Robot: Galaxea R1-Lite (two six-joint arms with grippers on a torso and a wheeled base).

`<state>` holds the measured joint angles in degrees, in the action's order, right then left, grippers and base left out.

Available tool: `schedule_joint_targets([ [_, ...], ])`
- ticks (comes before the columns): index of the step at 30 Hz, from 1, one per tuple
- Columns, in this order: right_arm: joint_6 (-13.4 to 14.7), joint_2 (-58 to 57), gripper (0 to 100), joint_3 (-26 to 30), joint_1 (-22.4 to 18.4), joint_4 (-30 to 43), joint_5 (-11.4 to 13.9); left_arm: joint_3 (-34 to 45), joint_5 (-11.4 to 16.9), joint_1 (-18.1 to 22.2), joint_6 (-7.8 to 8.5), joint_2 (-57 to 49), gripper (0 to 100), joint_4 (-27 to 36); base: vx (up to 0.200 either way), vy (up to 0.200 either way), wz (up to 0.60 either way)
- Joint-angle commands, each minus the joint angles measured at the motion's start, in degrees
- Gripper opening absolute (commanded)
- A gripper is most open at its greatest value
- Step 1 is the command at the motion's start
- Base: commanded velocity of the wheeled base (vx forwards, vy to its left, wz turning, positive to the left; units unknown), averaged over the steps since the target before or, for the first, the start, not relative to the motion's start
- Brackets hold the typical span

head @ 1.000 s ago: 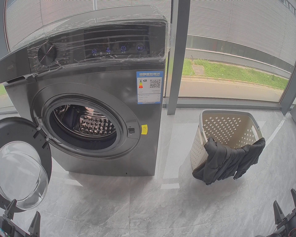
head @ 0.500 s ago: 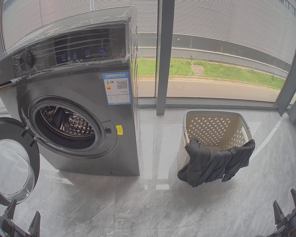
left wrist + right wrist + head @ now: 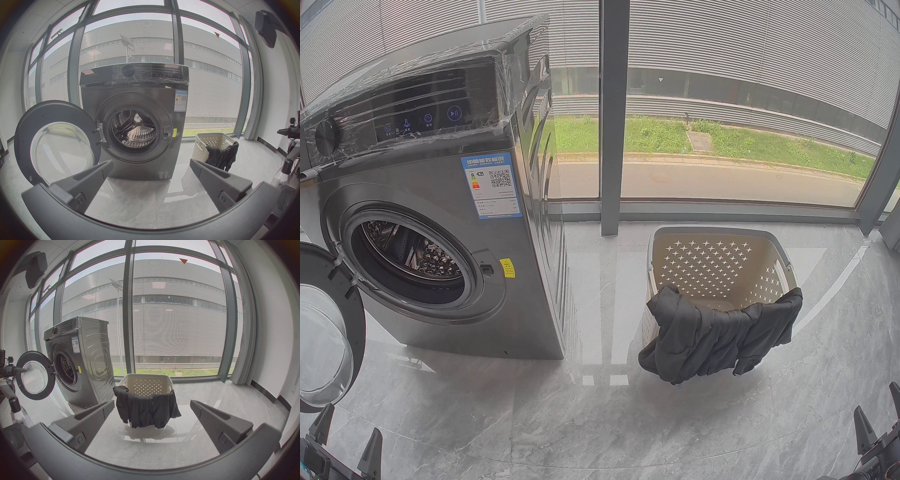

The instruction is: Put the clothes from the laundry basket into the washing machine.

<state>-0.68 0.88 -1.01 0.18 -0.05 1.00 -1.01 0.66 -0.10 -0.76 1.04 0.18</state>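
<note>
A grey metal washing machine (image 3: 437, 250), film-wrapped on top, stands at 10 o'clock. Its round glass door (image 3: 325, 325) is swung open toward 9, showing the perforated drum. A cream plastic laundry basket (image 3: 712, 262) with star-shaped holes sits at 4 o'clock, and soft dark clothes (image 3: 712, 337) drape over its near rim. Glossy marble floor (image 3: 612, 425) lies open between them. The left gripper (image 3: 351, 422) at 7 and the right gripper (image 3: 875, 400) at 5 are both spread wide, grasping nothing.

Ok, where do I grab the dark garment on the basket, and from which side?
Probably best: grip the garment at the thick fold over the near rim of the basket, coming from above on the robot's side with the right hand. It drapes outward over that rim, so the fold lies exposed there, while the hanging ends are loose.
</note>
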Motion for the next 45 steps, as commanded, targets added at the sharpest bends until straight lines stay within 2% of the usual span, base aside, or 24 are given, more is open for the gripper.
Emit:
schedule_joint_targets([
  [1, 0.0, -0.9, 100, 1.0, 0.1, 0.0, 0.1, 1.0, 0.0, 0.0, 0.05, -0.9, 100, 0.0, 0.0, -0.2, 0.0],
  [18, 0.0, -0.9, 100, 1.0, 0.0, 0.0, 0.0, 1.0, 0.0, 0.0, -0.04, -0.9, 100, 0.0, 0.0, -0.2, 0.0],
  [27, 0.0, -0.9, 100, 1.0, 0.0, 0.0, 0.0, 1.0, 0.0, 0.0, -0.04, -0.9, 100, 0.0, 0.0, 0.0, 0.0],
  [39, 0.0, -0.9, 100, 1.0, 0.0, 0.0, 0.0, 1.0, 0.0, 0.0, -0.04, -0.9, 100, 0.1, 0.2, 0.0, 0.0],
  [45, 0.0, -0.9, 100, 1.0, 0.0, 0.0, 0.0, 1.0, 0.0, 0.0, -0.04, -0.9, 100, 0.0, 0.0, 0.0, 0.0],
])
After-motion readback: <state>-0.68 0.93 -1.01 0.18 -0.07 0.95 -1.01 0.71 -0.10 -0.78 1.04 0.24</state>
